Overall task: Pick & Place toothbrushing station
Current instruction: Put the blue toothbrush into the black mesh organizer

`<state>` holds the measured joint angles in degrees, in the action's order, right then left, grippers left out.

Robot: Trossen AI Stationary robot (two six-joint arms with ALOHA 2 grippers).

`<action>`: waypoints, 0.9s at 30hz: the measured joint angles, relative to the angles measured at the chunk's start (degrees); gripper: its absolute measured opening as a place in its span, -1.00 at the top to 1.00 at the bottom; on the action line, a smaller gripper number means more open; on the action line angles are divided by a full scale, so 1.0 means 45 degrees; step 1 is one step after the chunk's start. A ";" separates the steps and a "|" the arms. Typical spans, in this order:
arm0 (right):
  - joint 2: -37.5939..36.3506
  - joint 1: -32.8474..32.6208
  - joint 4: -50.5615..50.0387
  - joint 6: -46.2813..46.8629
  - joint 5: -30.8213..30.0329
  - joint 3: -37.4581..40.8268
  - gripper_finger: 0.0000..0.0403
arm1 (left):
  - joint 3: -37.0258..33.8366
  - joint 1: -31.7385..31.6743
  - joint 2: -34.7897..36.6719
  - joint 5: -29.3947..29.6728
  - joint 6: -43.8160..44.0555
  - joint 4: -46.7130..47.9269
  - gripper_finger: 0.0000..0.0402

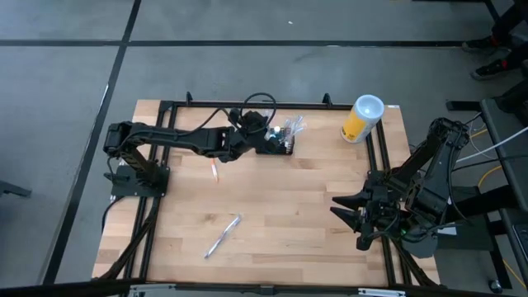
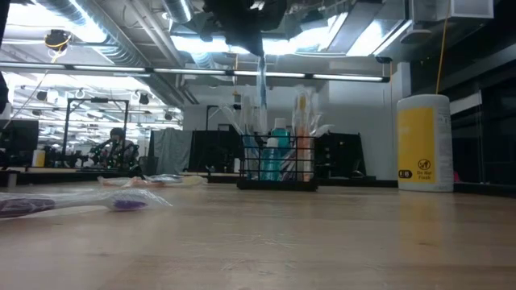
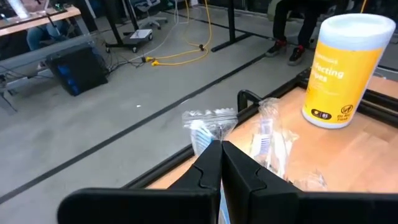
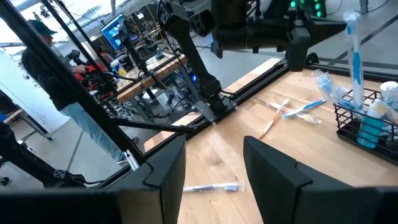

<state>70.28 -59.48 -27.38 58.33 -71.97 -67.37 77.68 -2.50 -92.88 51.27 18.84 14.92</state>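
The toothbrushing station, a low black wire-mesh caddy (image 1: 283, 146), stands near the table's far edge with several wrapped toothbrushes upright in it; it also shows in the low view (image 2: 278, 167) and the right wrist view (image 4: 367, 121). My left gripper (image 1: 262, 136) is just above the caddy, shut on a wrapped blue toothbrush (image 2: 262, 89). My right gripper (image 1: 351, 213) is open and empty near the table's right edge, far from the caddy. My left gripper pinches the wrapped blue toothbrush between its two fingers near its upper end (image 3: 208, 132), and the wrapper's end sticks out past the fingertips. The fingers come from the table's left, slanting down. The toothbrush hangs upright, its lower end down in the caddy (image 2: 262, 149).
A yellow canister with a white lid (image 1: 363, 118) stands at the far right. A wrapped toothbrush (image 1: 223, 236) lies near the table's front, and an orange one (image 1: 214, 170) lies left of the caddy. People show in the room beyond the table.
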 joint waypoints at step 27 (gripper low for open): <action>0.0000 0.0000 -0.0087 0.0140 -0.0153 -0.0005 0.19 | 0.0002 0.0047 0.0393 0.0183 0.0649 0.1286 0.99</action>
<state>70.28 -59.48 -27.77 58.96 -72.66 -67.40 77.69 -2.28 -91.11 52.09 21.76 20.71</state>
